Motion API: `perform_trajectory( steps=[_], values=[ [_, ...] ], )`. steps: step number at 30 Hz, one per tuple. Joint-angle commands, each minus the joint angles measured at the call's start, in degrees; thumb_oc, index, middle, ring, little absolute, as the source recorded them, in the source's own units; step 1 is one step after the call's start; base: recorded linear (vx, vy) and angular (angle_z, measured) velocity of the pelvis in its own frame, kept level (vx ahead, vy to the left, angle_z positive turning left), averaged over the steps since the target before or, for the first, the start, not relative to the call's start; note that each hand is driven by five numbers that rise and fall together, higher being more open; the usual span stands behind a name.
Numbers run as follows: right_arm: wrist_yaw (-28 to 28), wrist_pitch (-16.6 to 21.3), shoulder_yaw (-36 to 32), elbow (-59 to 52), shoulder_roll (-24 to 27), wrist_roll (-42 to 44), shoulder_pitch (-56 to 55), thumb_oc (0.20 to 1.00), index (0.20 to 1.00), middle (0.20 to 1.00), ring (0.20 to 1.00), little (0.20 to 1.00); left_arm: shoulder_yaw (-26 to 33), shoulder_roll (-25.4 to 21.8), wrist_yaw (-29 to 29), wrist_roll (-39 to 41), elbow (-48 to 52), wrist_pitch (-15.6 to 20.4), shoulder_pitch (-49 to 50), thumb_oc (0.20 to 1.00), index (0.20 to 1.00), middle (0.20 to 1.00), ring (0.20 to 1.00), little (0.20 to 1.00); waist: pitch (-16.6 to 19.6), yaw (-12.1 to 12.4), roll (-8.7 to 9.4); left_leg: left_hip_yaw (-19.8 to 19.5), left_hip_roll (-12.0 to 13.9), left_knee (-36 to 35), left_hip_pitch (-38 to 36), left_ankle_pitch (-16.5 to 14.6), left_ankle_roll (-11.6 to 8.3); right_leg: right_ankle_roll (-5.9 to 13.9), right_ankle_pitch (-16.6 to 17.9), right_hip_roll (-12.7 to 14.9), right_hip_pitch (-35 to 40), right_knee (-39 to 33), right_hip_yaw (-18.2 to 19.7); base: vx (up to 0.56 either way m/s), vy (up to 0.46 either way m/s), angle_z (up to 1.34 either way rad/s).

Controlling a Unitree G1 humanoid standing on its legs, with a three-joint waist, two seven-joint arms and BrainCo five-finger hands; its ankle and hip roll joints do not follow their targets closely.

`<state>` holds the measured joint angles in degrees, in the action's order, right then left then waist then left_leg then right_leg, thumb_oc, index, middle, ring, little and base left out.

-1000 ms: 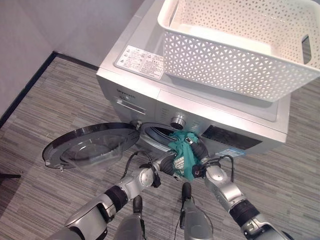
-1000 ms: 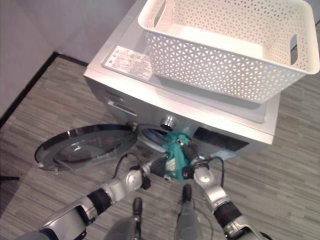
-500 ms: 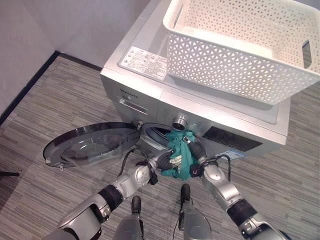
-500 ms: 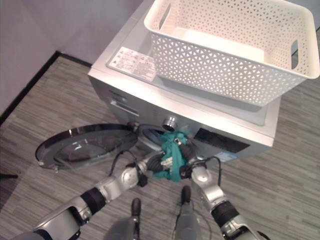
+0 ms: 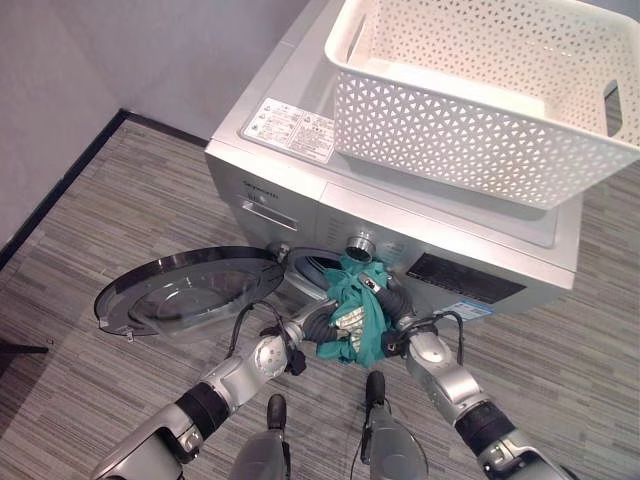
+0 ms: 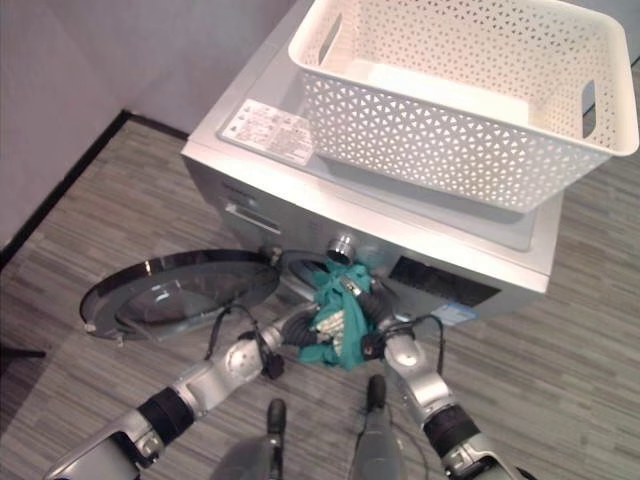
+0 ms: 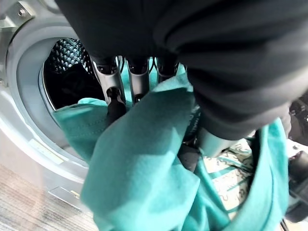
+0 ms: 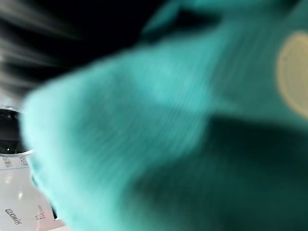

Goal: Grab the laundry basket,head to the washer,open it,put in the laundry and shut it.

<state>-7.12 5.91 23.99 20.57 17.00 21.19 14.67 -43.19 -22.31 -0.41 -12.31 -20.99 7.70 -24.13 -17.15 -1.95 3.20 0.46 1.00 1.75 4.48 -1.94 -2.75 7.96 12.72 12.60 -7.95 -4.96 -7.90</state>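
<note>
Hands of both arms at the mouth of the washer, nearest the camera: left hand (image 5: 322,322) in from the lower left, right hand (image 5: 392,300) from the lower right, a bundle of teal-green cloth laundry with a pale patterned patch (image 5: 356,312) bunched between them. Left hand seen in its own wrist view (image 7: 126,86) with silver dark-tipped fingers reaching fairly straight over the teal fabric toward the dark drum; cloth draped across them, the hand closed on the folds, holding the cloth. Right hand's fingers buried in cloth; right wrist view covered by teal fabric (image 8: 159,130), state not determinable.

Just beyond the hands: round port of the silver-grey front-loading washing machine (image 5: 300,200), drum dark inside (image 7: 67,72), leading edge of the bundle at the rim and partly across it, most of the cloth hanging outside. To the robot's left of the port: round glass door with dark rim (image 5: 185,290), swung fully open and lying out over the grey striped floor (image 5: 100,220).

Farther, on the washer's top: white perforated plastic laundry basket (image 5: 480,90), resting slightly past the far corner, nothing visible inside.

Step in hand, as judged: loading the laundry, with basket delivered and door opened. Next move calls for pushing the bundle deeper until no fabric trails over the rim, then freeing both hands from the folds before swinging the door shut; trailing cloth likely to catch in the door seal.
</note>
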Motion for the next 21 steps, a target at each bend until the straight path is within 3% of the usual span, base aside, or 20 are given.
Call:
perform_trajectory(
  steps=[1, 5, 8, 11, 21],
  values=[
    [2.0, 1.7, -1.9, -3.3, -0.3, 1.3, -1.0, 1.0, 1.0, 1.0, 1.0, 1.0, 0.5, 2.1, 0.3, 0.0, 2.7, 3.6, -0.9, 0.2, 0.2, 0.2, 0.2, 0.2, 1.4, 1.2, 0.25, 0.1, 1.4, 1.5, 0.8, -4.2, 1.42, 2.33, -7.3, 2.5, -0.4, 4.4, 0.7, 0.0, 0.0, 0.0],
    [5.9, 2.7, -2.4, -3.0, -0.1, 9.8, -4.0, 1.0, 1.0, 1.0, 1.0, 1.0, -1.0, 4.6, 1.2, -1.9, -5.0, 3.7, -1.0, 0.2, 0.2, 0.2, 0.2, 0.2, 1.4, 0.6, 0.99, 0.5, 1.6, 1.5, 0.9, -4.2, 1.26, 2.37, -7.2, 2.2, -0.7, 4.4, 0.9, 0.0, 0.0, 0.0],
    [12.0, 3.4, -4.6, -1.9, -0.5, 24.1, -7.7, 1.0, 1.0, 1.0, 1.0, 1.0, -1.1, 6.4, 1.5, -2.1, -10.4, 3.5, -1.4, 0.2, 0.2, 0.2, 0.2, 0.2, 1.4, -0.2, 1.57, 0.8, 1.7, 1.5, 1.0, -4.1, 1.13, 2.45, -7.2, 2.1, -1.0, 4.4, 1.0, 0.0, 0.0, 0.0],
    [16.0, 3.3, -6.7, 0.7, -0.3, 31.4, -10.8, 1.0, 1.0, 1.0, 1.0, 1.0, -0.5, 6.9, 1.7, -2.4, -13.9, 3.7, -1.1, 0.2, 0.2, 0.2, 0.2, 0.2, 1.4, -0.6, 1.88, 0.9, 1.9, 1.5, 1.1, -4.1, 0.95, 2.57, -7.2, 1.9, -1.2, 4.5, 1.3, 0.0, -0.005, -0.03],
    [16.8, 3.3, -7.1, 1.5, -0.2, 32.4, -11.7, 1.0, 1.0, 1.0, 1.0, 1.0, -0.4, 7.0, 1.7, -2.7, -14.9, 3.9, -0.9, 0.2, 0.2, 0.2, 0.2, 0.2, 1.5, -0.7, 1.9, 1.0, 1.9, 1.6, 1.1, -4.1, 0.9, 2.6, -7.2, 1.9, -1.2, 4.6, 1.3, 0.0, -0.001, -0.01]
  ],
)
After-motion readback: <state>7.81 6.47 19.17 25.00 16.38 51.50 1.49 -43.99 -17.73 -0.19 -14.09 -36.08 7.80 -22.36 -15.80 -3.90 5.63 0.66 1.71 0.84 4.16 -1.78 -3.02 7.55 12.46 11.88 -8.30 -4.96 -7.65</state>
